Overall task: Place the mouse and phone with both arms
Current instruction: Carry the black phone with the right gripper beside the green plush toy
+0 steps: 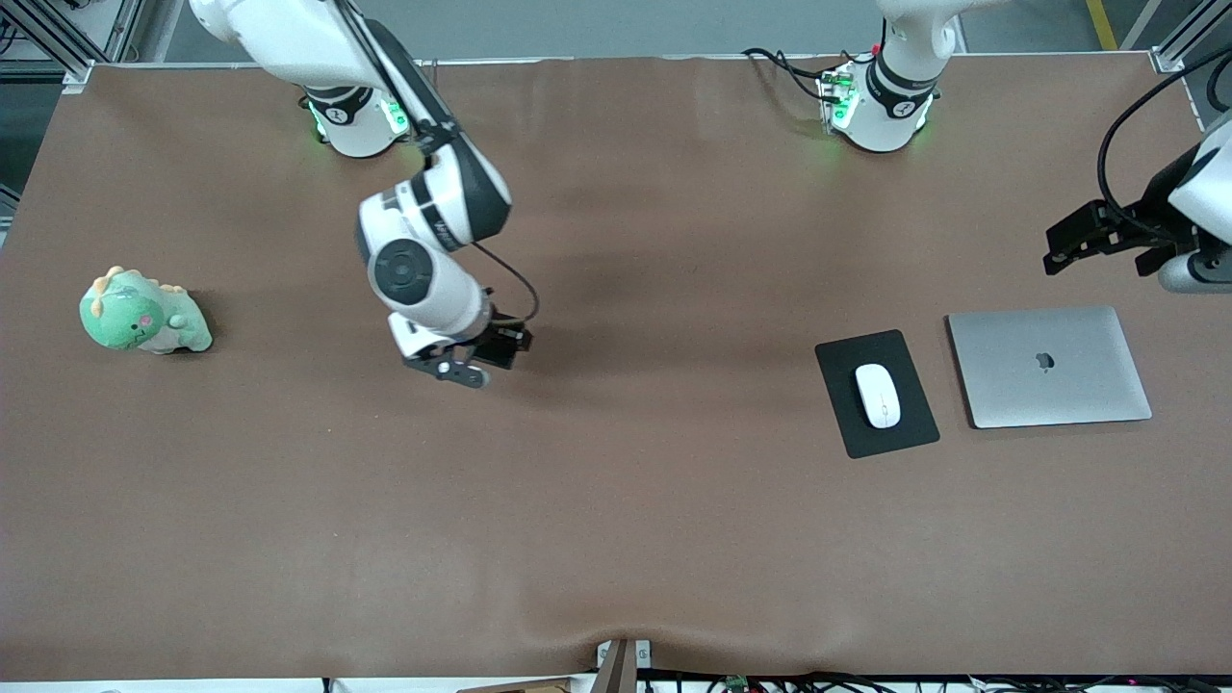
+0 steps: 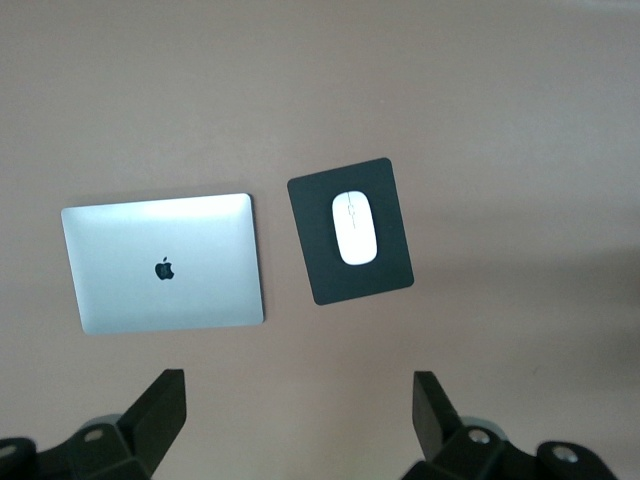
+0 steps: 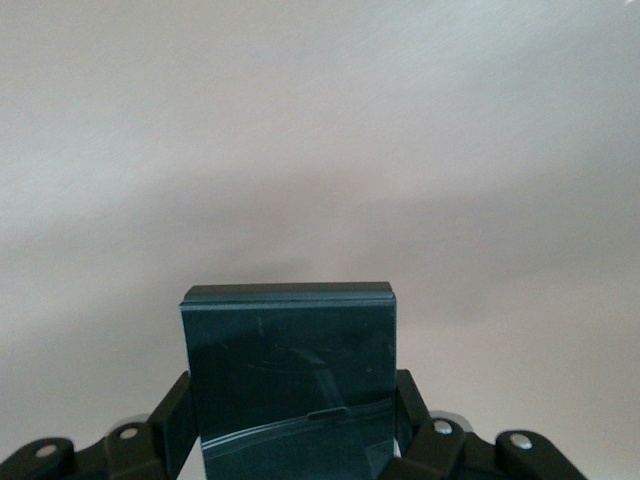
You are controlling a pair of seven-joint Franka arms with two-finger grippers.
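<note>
a: phone (image 3: 290, 375) — it sits clamped in the right end effector (image 1: 460, 369), upright between the fingers, up in the air over bare desk (image 1: 616, 539) about midway along; the mouse (image 1: 878, 395) already lies on the black mouse pad (image 1: 847, 364), just beside the closed silver laptop (image 1: 1049, 366) toward the left arm's end.

b: and the left end effector (image 1: 1092, 241)?

a: spread wide and holding nothing, over the desk above the laptop; that arm is still moving; its wrist view looks straight down on laptop, pad and mouse.

b: so the phone is the step in hand; how to do it well?

a: i judge it wants a slow descent, the slab tipped flat before release so it does not topple from its edge; let go only once it touches; steer clear of the green plush dinosaur (image 1: 142, 313) at the right arm's end.
</note>
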